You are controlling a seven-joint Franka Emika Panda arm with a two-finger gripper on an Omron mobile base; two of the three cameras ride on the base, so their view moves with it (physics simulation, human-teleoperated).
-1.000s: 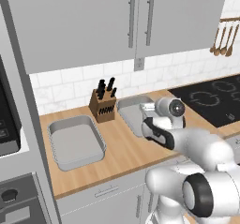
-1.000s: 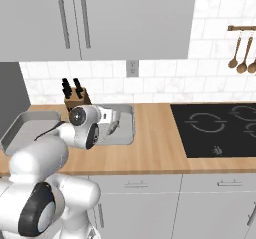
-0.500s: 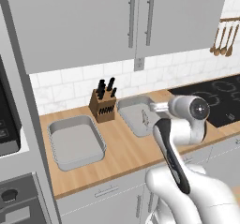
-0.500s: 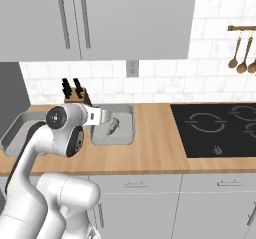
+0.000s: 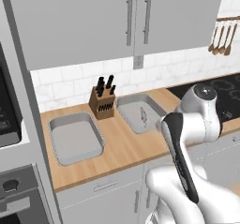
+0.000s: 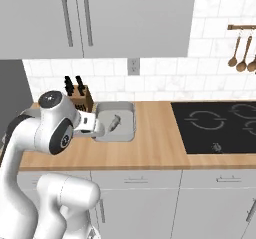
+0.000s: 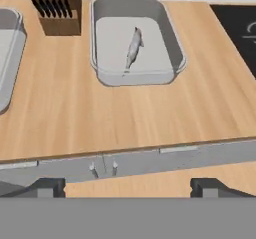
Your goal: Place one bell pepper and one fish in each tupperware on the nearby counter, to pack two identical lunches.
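Back swung the white arm, lifting clear of the shallow pale grey tupperware [image 7: 135,38] right of the wooden knife block [image 7: 54,7]; its gripper [image 7: 127,187] hung wide and empty. One slim silvery fish [image 7: 134,47] lay inside; peppers next, I reckoned.

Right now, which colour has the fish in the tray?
Silvery grey; the fish shows best in the hand view.

Counter [image 7: 125,113]: two tupperwares [image 7: 134,40], knife block [image 7: 54,7]
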